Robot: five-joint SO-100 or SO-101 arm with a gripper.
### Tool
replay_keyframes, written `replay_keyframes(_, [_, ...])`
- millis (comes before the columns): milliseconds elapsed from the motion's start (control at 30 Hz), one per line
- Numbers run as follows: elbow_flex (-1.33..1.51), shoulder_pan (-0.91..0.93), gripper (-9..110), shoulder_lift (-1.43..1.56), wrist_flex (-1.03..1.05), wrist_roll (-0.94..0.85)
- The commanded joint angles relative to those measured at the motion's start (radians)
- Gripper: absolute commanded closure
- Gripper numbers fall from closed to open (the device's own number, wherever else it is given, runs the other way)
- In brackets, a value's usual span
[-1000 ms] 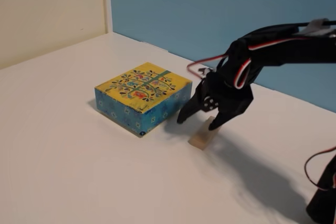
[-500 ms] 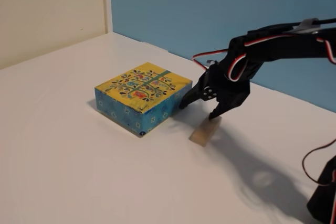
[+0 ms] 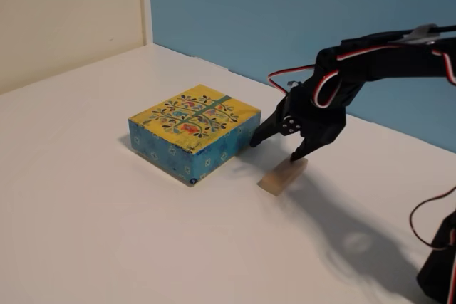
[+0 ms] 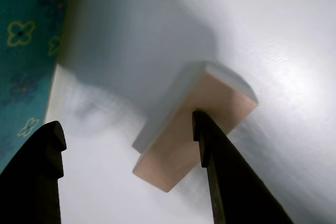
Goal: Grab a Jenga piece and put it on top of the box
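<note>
The box [image 3: 194,127], with its yellow tree-patterned top and blue sides, lies on the white table. Just to its right in the fixed view is the Jenga piece [image 3: 283,176], a tan wooden block lying flat on the table. My black gripper [image 3: 274,151] hovers open right over the block, one fingertip near the box's corner and the other at the block's far end. In the wrist view the Jenga piece [image 4: 173,156] lies diagonally, and the right finger [image 4: 226,177] crosses over it. The left finger [image 4: 34,177] stands beside the box's blue side [image 4: 26,51].
A white table [image 3: 92,233] stretches out to the left and front of the box. A blue wall [image 3: 285,12] and a cream wall [image 3: 64,12] close off the back. The arm's base and a red cable [image 3: 436,247] stand at the lower right.
The gripper has shifted right toward the back. The Jenga piece was nudged slightly the same way. The jaws stay open.
</note>
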Motion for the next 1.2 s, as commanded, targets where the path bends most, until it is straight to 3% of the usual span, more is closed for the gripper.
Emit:
replay_keyframes(0, [-0.017, -0.02, 73, 0.04, -0.005, 0.028])
replay_keyframes(1167, [0.163, 0.104, 72, 0.183, 0.041, -0.049])
